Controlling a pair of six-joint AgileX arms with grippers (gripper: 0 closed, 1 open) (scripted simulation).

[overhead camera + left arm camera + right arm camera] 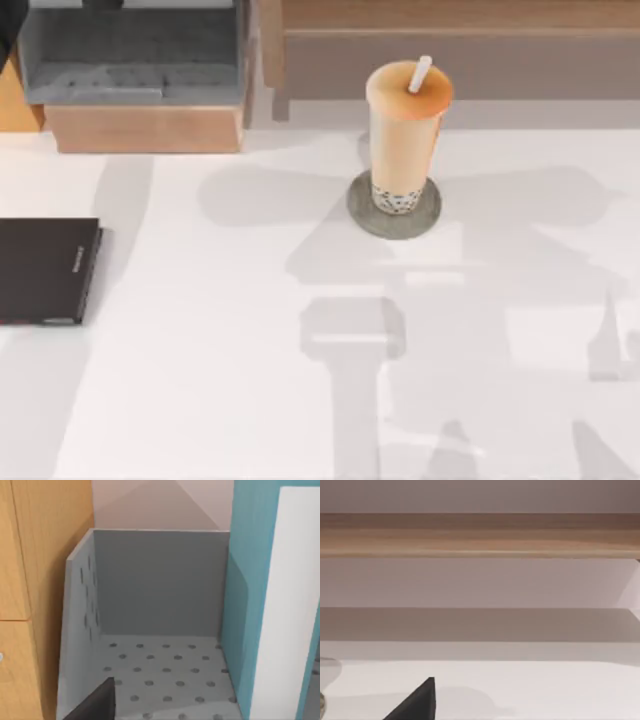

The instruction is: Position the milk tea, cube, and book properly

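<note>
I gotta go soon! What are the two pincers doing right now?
Left pincer: by the grey bin and book; cannot be told.
Right pincer: above the table; cannot be told.

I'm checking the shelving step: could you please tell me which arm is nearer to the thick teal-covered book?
Left. Its wrist camera looks into the grey perforated bin with the teal book standing upright right beside it. The right arm's wrist view faces the wooden shelf across the white table.

Grey disc [394, 210], black slab [45, 270]
</note>
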